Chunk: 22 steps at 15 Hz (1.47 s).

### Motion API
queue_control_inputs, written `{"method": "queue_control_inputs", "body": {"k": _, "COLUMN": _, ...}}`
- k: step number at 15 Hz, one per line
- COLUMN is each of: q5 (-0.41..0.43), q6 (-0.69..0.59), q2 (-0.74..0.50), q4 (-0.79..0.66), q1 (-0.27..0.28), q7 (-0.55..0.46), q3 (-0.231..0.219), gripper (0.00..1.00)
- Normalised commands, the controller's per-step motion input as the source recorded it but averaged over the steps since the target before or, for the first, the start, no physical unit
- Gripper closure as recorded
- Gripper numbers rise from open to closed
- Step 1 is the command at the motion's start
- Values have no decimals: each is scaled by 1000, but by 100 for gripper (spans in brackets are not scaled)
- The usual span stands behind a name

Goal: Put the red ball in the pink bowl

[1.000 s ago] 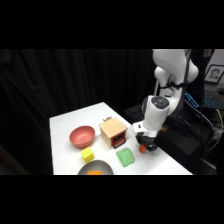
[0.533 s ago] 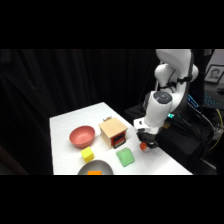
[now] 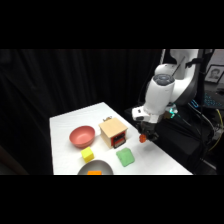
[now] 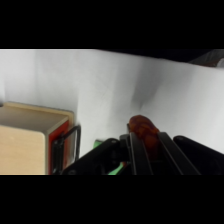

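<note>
The small red ball hangs above the table's right side, pinched in my gripper. In the wrist view the red ball sits between the black fingers, lifted off the white table. The pink bowl rests on the table to the left, beyond the tan box, and holds nothing that I can see. The bowl is out of the wrist view.
The tan box with a red-framed front stands between ball and bowl. A green block lies in front of the box, a yellow block near the bowl, and a grey dish with a flat orange piece at the front edge.
The arm has risen and carried the red ball up off the table; the gripper now sits higher above the right side than a second ago.
</note>
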Motion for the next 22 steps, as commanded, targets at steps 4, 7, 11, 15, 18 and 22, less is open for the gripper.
{"method": "queue_control_inputs", "body": {"k": 4, "q5": 187, "q6": -373, "q2": -363, "q4": 38, "q1": -113, "q7": -277, "q3": 59, "gripper": 97}}
{"method": "queue_control_inputs", "body": {"k": 7, "q5": 128, "q6": -317, "q2": -246, "q4": 104, "q1": -117, "q7": -230, "q3": 46, "gripper": 97}}
{"method": "queue_control_inputs", "body": {"k": 11, "q5": 43, "q6": -244, "q2": -51, "q4": 237, "q1": -149, "q7": -156, "q3": -1, "gripper": 97}}
{"method": "queue_control_inputs", "body": {"k": 15, "q5": 34, "q6": -195, "q2": 178, "q4": 417, "q1": -172, "q7": -140, "q3": -80, "gripper": 97}}
{"method": "queue_control_inputs", "body": {"k": 18, "q5": 36, "q6": -228, "q2": 253, "q4": 508, "q1": -136, "q7": -149, "q3": -96, "gripper": 97}}
{"method": "queue_control_inputs", "body": {"k": 22, "q5": 44, "q6": -245, "q2": 332, "q4": 577, "q1": -97, "q7": -181, "q3": -94, "gripper": 97}}
